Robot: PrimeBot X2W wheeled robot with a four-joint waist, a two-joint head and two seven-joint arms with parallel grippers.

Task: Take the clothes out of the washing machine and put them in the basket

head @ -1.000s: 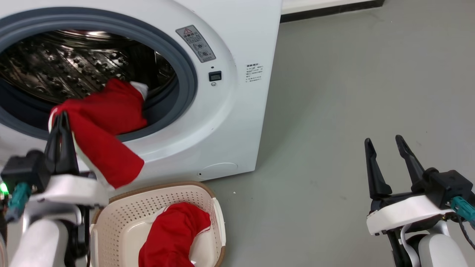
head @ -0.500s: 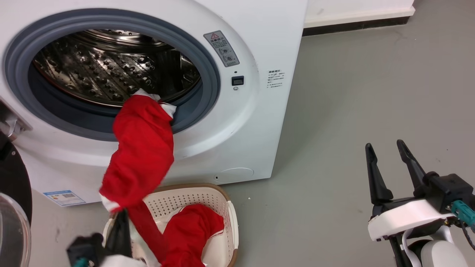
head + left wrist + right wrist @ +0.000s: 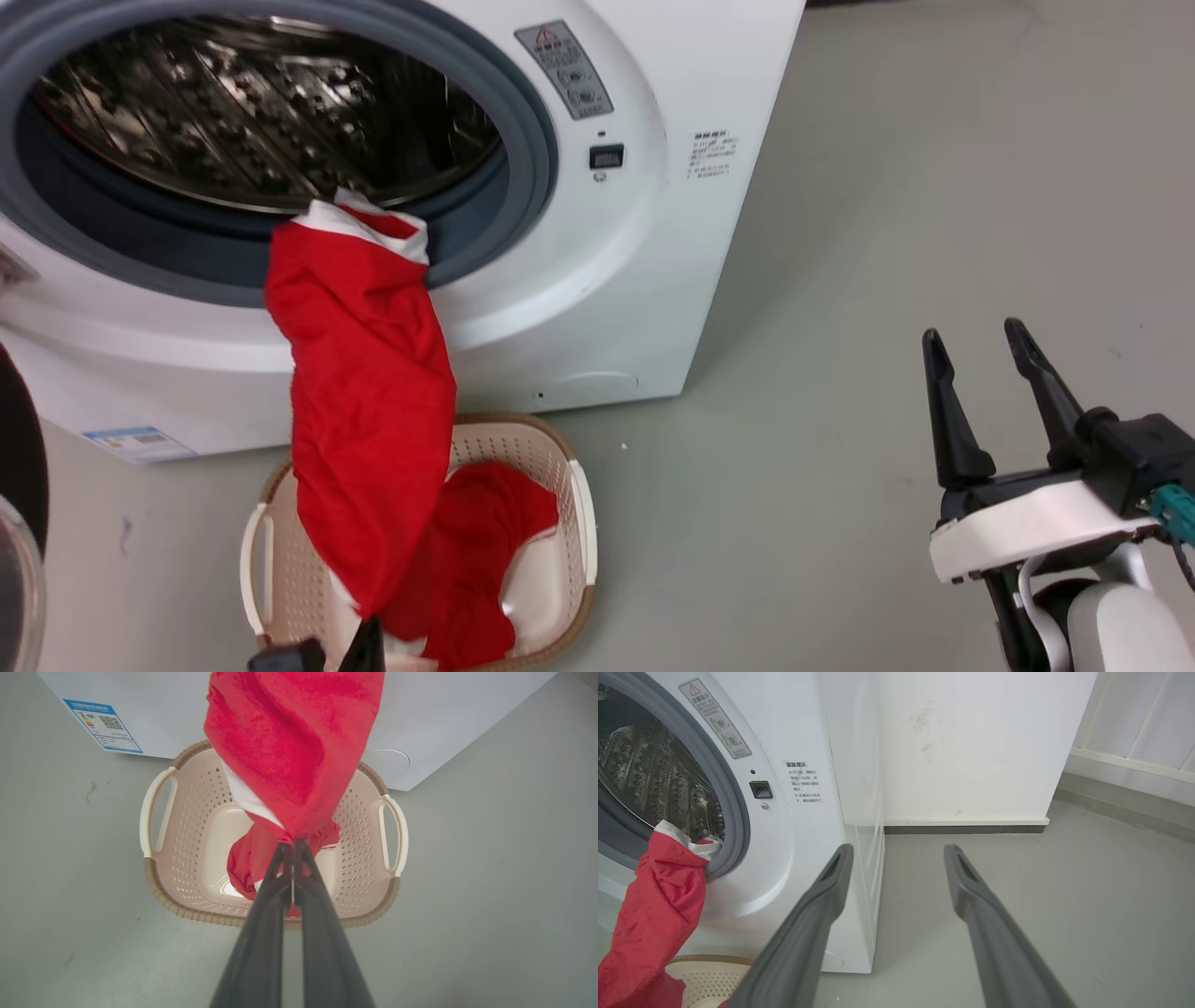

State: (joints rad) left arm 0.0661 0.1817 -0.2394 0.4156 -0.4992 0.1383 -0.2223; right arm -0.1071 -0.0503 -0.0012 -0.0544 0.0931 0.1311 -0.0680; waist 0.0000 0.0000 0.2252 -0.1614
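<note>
The left gripper (image 3: 292, 845) is clenched on the lower end of the white-banded garment (image 3: 369, 401), low over the near rim of the basket (image 3: 585, 523). From there the cloth runs up to the washing machine (image 3: 653, 233), where its white-edged top end lies over the lower part of the grey rubber ring (image 3: 527, 177). The plain red garment (image 3: 490, 523) lies in the basket toward its right wall, and the basket stands on the floor (image 3: 887, 233) just before the machine's front. The right gripper (image 3: 971, 332) hangs well apart to the right, fingers spread with nothing between them. To do this step well, I judge the pull should run steadily away from the door until the top end slips off the ring — a jerk might snag it on the seal or shift the light basket. The fingers should part only once the whole length hangs over the basket's middle — otherwise a tail may drape over the brown rim onto the floor.
</note>
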